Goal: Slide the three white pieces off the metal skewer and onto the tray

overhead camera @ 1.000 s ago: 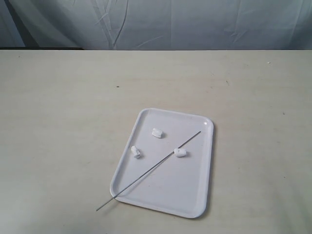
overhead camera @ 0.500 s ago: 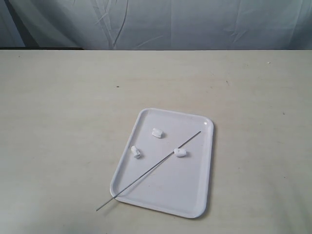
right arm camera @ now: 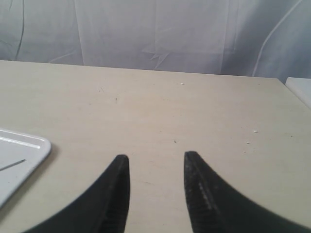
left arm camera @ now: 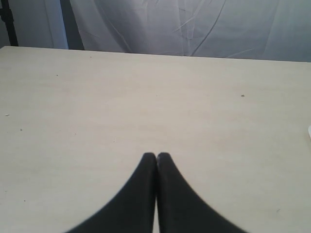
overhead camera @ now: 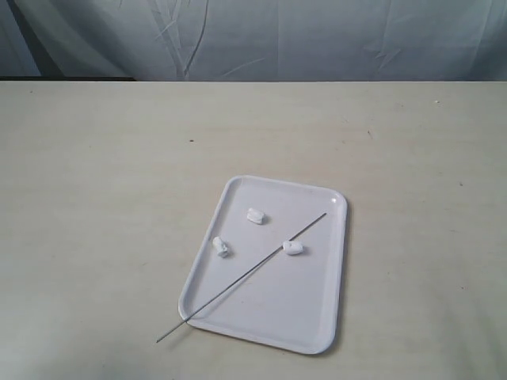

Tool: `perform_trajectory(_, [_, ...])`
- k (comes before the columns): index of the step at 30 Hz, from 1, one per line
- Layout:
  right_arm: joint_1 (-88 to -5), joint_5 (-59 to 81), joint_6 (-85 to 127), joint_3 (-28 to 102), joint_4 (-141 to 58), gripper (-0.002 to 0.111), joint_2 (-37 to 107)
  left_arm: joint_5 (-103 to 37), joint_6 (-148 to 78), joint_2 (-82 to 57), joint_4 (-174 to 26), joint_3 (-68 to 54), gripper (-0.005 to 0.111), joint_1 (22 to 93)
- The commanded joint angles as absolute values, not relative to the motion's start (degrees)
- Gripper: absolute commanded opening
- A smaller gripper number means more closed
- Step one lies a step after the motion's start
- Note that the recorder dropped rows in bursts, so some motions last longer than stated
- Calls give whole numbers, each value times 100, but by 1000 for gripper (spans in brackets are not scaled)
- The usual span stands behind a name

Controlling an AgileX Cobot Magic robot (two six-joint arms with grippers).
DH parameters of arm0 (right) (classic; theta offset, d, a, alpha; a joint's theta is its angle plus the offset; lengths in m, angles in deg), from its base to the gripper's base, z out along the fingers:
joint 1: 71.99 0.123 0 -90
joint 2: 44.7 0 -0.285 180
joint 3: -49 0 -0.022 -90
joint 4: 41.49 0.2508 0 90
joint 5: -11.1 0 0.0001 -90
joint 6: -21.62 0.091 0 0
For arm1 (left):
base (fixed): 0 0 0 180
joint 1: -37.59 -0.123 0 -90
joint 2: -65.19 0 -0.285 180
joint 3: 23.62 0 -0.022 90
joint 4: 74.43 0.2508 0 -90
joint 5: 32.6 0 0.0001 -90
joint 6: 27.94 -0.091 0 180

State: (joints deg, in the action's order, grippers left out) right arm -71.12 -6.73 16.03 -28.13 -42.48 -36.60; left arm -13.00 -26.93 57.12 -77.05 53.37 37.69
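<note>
The white tray (overhead camera: pixel 317 317) lies on the beige table. Three white pieces rest loose on it: one toward the back (overhead camera: pixel 255 215), one at the left (overhead camera: pixel 220 247), one by the middle (overhead camera: pixel 292 248). The metal skewer (overhead camera: pixel 245 274) lies bare and diagonal across the tray, its near end poking over the front-left rim onto the table. Neither gripper shows in the exterior view. My left gripper (left arm camera: pixel 156 155) is shut over bare table, holding nothing. My right gripper (right arm camera: pixel 156 158) stands open over bare table, with a tray corner (right arm camera: pixel 41 145) and the skewer tip (right arm camera: pixel 13 165) off to one side.
A wrinkled grey cloth (overhead camera: pixel 261 36) hangs behind the table's far edge. A white object's edge (right arm camera: pixel 300 87) shows at the table's end in the right wrist view. Bare tabletop (overhead camera: pixel 103 198) surrounds the tray.
</note>
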Motion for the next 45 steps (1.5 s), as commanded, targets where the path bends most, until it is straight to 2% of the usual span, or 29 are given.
perform_trajectory(1, [-7136,-594,1583,-2822,-4113,36,-3692,-1321,-2693,5741,-7698,5360,0,3774])
perform_trajectory(10, [-7136,-594,1583,-2822,-3071,36,-3692,-1321,-2693,5741,-7698,5360,0,3774])
perform_trajectory(35, [-7136,-656,1584,-2822,-4101,36,-3692,-1334,-2705,5741,-7698,5360,0,3774])
perform_trajectory(37, [-7136,-656,1584,-2822,-4279,31,-3692,-1334,-2705,5741,-7698,5360,0,3774])
perform_trajectory(39, [-7136,-656,1584,-2822,-4293,6,-3692,-1334,-2705,5741,-7698,5360,0,3774])
perform_trajectory(40, [-7136,-656,1584,-2822,-4293,0,-3692,-1334,-2705,5741,-7698,5360,0,3774])
perform_trajectory(45, [-7136,-656,1584,-2822,-4394,-1,-3692,-1334,-2705,5741,-7698,5360,0,3774])
